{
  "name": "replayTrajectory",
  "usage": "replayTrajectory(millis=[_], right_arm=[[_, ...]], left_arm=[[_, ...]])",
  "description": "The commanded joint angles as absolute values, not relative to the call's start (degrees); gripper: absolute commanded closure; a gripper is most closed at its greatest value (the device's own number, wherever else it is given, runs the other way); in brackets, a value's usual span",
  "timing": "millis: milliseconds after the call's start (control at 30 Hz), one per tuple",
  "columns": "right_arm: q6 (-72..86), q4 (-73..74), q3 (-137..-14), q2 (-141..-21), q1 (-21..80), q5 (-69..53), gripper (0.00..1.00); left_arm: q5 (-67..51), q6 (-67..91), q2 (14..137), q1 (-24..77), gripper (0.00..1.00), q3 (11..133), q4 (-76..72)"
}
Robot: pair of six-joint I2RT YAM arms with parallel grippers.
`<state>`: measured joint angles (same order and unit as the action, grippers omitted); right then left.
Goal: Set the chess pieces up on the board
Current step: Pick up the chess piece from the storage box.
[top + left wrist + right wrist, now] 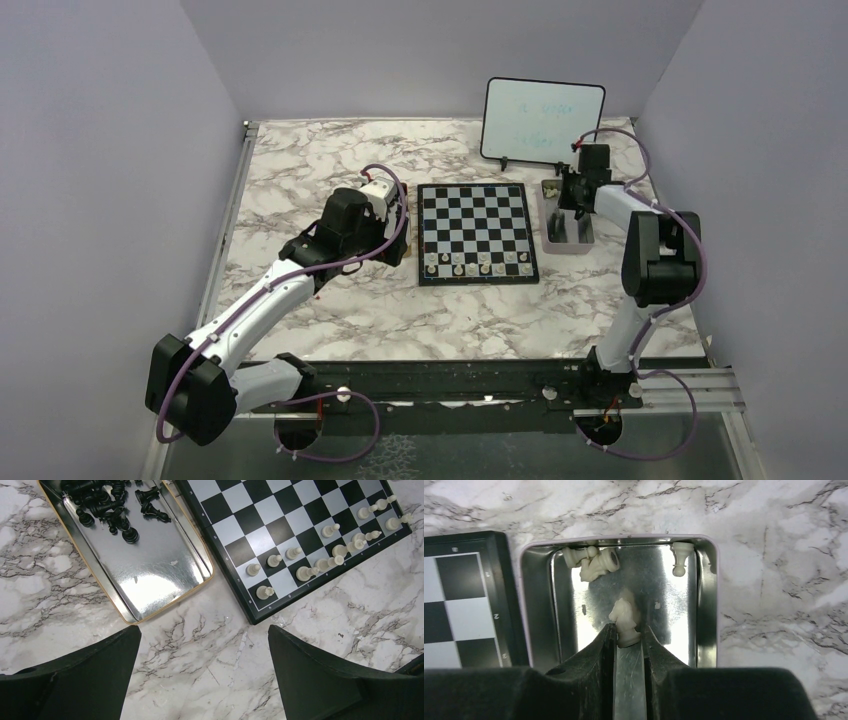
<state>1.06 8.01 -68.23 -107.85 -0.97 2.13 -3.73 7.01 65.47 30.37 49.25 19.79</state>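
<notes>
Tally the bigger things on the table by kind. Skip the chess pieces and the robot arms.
Metal trays: 2 (left tray, right tray)
Chessboard: 1
Whiteboard: 1
Total: 4

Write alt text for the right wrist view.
The right pincer grips a cream knight inside a metal tray. More cream pieces lie at the tray's far end, and the chessboard shows at left.
</notes>
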Motion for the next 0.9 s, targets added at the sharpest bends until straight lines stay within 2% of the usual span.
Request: replayTrajectory(millis=[0, 200, 433, 867], right_arm=[[4.65, 11.31, -67.04, -101.13, -1.06, 2.12, 0.86], [6.59, 12.56, -63.55, -93.93, -0.68, -3.61, 0.86], [8.76, 10.03, -57.55, -83.23, 0.62, -17.67, 0.86], [13.91, -3.95, -47.4, -72.88, 16.23, -37.91, 0.86]], left_arm=[[-5.77, 7.18, 63.94, 29.97, 0.03, 49.39, 18.52], [-7.03, 9.63, 64.06, 29.97, 0.06, 49.56, 18.42], [-13.89, 12.98, 65.37, 29.97, 0.09, 50.15, 16.64], [-29.32, 28.76, 67.83, 29.99, 0.22, 52.93, 7.41]])
